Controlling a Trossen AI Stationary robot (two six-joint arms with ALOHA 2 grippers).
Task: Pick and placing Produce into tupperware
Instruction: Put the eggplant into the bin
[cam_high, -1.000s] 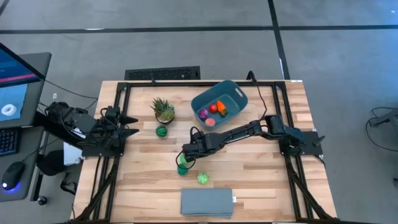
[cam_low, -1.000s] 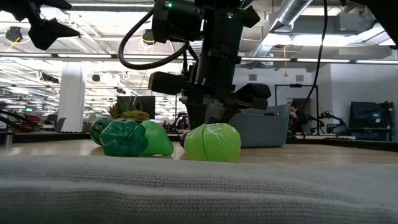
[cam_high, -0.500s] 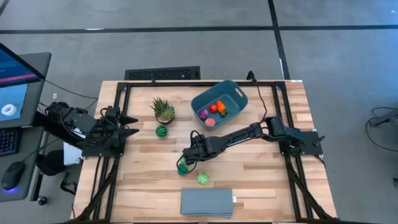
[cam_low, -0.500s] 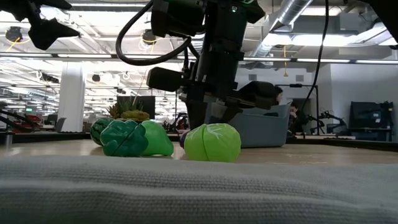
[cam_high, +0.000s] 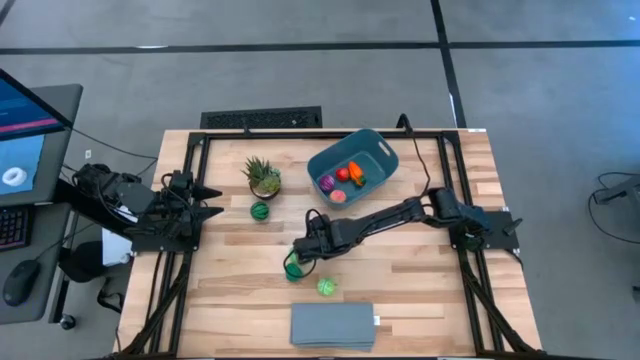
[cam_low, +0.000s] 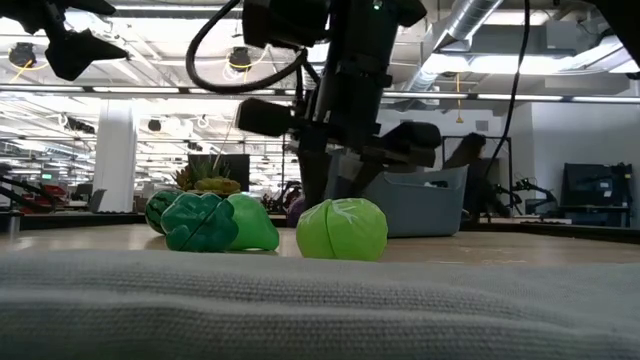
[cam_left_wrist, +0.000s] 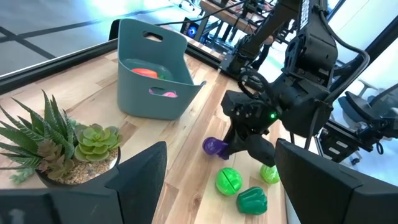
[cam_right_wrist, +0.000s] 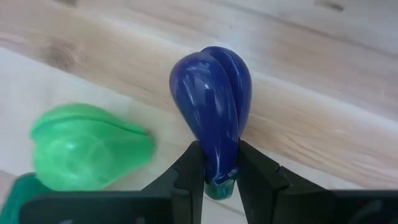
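Mid-table, right claw (cam_right_wrist: 217, 177) pinching purple eggplant (cam_right_wrist: 212, 115), green pear (cam_right_wrist: 87, 146) beside

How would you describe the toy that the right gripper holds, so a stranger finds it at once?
Start at the teal bin and follow the right arm to its gripper. Its fingers pinch a glossy purple eggplant, the only purple toy among the green ones.

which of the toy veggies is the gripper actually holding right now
The purple eggplant. The right gripper pinches its narrow end, while the green toys, like the pear-shaped one beside it, lie loose on the table.
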